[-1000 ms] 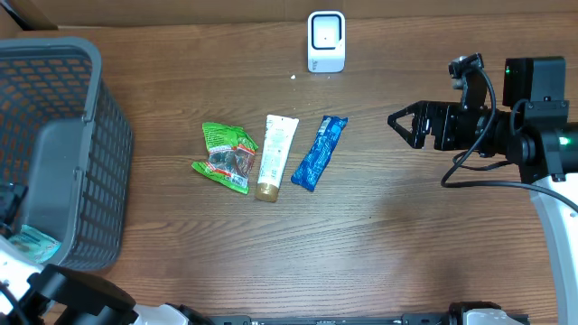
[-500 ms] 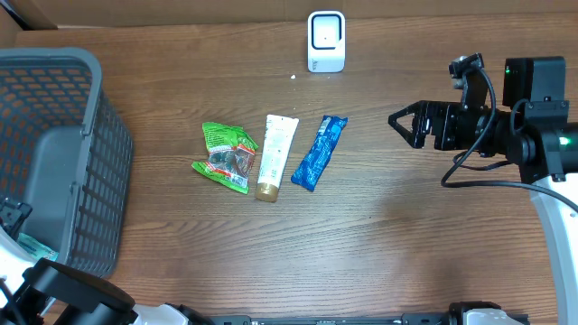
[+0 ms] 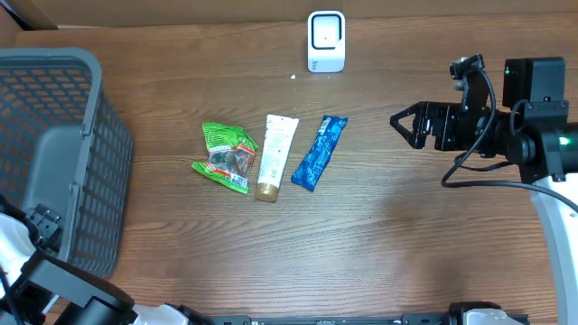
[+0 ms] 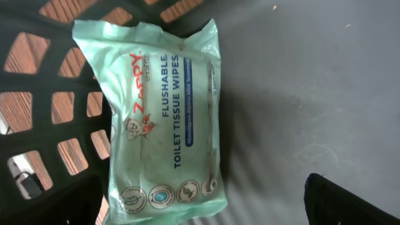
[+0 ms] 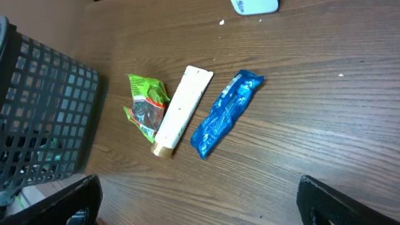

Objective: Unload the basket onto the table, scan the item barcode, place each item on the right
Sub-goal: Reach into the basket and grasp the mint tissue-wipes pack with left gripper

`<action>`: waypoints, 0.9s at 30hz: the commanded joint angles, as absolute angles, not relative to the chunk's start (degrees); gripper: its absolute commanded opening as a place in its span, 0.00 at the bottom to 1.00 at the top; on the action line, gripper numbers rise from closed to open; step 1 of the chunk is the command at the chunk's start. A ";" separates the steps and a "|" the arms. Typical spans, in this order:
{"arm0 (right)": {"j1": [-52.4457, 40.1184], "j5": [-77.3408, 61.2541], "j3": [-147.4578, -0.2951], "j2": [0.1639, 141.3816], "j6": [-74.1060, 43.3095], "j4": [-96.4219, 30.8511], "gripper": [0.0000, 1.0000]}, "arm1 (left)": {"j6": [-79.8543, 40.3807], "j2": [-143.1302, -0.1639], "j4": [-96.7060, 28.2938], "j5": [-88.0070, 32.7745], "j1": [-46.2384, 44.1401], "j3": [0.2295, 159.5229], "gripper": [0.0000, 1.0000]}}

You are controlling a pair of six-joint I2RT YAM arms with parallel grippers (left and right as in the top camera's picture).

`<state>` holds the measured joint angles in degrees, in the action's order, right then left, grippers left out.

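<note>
Right pincer (image 3: 402,131) spread, wipes pack (image 4: 165,119) in basket (image 3: 54,56)

Only readable thing is the green wipes pack (image 4: 165,119): red "ZAPPY" logo, then "FLUSHABLE TOILET TISSUE WIPES". Smaller print's too blurry.

Right arm (image 3: 519,135): matte black housings, looping black cable (image 3: 468,169), green status light (image 3: 564,140) (white link (image 3: 553,212) below); left arm (image 3: 68,291) likewise black.
</note>
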<state>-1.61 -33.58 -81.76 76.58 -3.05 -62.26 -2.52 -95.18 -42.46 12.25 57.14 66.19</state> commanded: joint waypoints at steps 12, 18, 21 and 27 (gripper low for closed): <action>-1.87 -33.12 -83.22 76.53 -3.29 -62.83 1.00 | -1.72 -95.37 -30.26 15.00 57.63 58.46 0.93; -1.87 -33.12 -83.22 76.53 -3.29 -62.26 1.00 | -3.05 -100.60 -28.49 14.76 57.49 57.41 0.77; -1.87 -33.12 -83.22 76.53 -3.29 -61.98 1.00 | -4.97 -101.47 -28.64 14.79 57.30 57.43 0.36; -1.87 -33.12 -83.22 76.53 -3.31 -61.63 1.00 | -7.99 -101.16 -33.85 13.69 56.38 62.13 0.04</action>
